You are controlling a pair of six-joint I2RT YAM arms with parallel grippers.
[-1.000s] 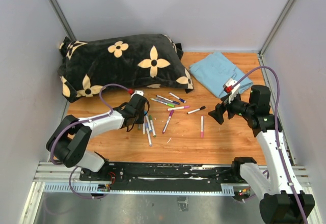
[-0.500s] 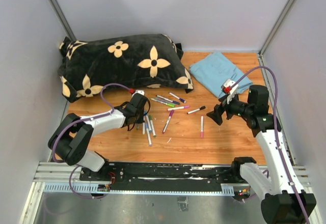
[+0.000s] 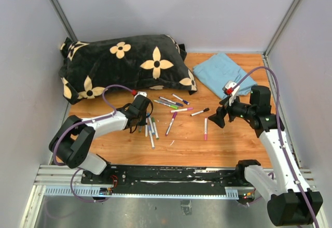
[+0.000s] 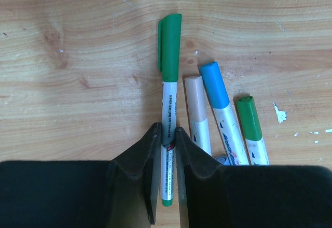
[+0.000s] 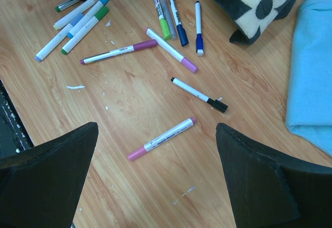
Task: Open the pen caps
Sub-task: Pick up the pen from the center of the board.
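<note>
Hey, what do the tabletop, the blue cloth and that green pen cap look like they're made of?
Tabletop: wood or wood-look laminate, matte; grain lines and knots show. Blue cloth: soft woven fabric, probably cotton or microfibre; it lies in folds without shine. Green pen cap: smooth moulded plastic with a slight sheen and a clip.

Left arm stretches low across the counter toward the centre, the left gripper (image 4: 167, 132) angled down, jaws pinched on the barrel of a green-capped pen (image 4: 169, 101). Right arm elbows inward from the right, with the right gripper (image 5: 156, 128) held above the counter, jaws spread wide.
</note>
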